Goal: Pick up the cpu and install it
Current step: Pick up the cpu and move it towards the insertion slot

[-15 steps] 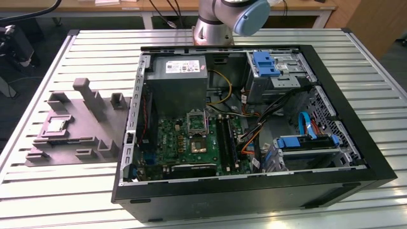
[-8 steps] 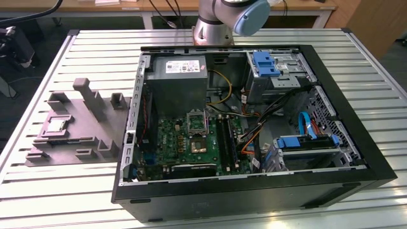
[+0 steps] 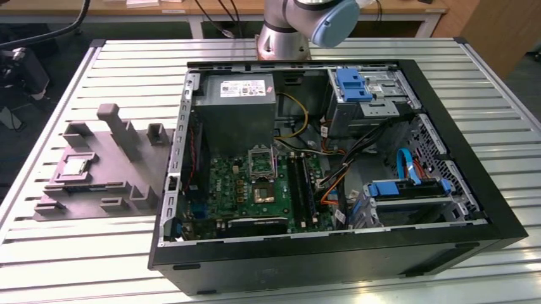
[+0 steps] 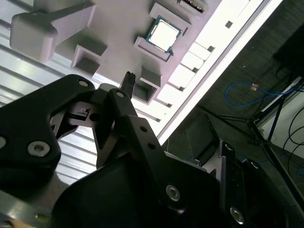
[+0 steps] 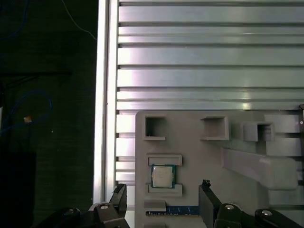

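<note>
The cpu (image 3: 75, 166) is a small silver-topped square lying flat in a recess of the grey moulded tray (image 3: 110, 183), at the exterior view's left beside the open computer case. In the first wrist view my gripper (image 5: 162, 194) is open above the tray. Its two dark fingertips (image 5: 205, 189) stand either side of the cpu (image 5: 162, 176), which lies just ahead of them, untouched. The second wrist view shows the cpu (image 4: 164, 34) beyond one black finger (image 4: 128, 81). The metal-framed socket (image 3: 262, 161) sits on the green board (image 3: 245, 190) inside the case.
The black case (image 3: 338, 253) holds a grey power-supply box (image 3: 238, 107), blue drive brackets (image 3: 353, 85) and loose cables (image 3: 355, 161). The tray has upright posts (image 3: 114, 120). The slatted metal table (image 5: 204, 57) ends at an edge (image 5: 102, 95) close to the tray, with dark floor beyond.
</note>
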Tool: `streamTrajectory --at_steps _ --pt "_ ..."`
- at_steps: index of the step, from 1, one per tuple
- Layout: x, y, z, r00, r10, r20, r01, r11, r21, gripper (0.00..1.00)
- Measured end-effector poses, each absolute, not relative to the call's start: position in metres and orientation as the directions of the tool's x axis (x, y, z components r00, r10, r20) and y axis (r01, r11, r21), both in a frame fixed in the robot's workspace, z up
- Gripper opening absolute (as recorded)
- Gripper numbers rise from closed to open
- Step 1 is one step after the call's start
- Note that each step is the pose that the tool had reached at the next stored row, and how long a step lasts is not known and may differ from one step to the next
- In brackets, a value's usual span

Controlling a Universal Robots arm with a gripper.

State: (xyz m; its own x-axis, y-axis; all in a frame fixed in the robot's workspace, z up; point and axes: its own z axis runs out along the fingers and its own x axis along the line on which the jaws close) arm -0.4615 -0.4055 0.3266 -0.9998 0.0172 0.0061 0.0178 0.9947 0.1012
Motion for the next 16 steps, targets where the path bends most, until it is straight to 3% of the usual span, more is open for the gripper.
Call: streamTrajectory --at_steps 16 --pt "-0.462 -0.408 0.298 -1.000 -0.020 0.010 -0.019 0.995 0.098 0.71"
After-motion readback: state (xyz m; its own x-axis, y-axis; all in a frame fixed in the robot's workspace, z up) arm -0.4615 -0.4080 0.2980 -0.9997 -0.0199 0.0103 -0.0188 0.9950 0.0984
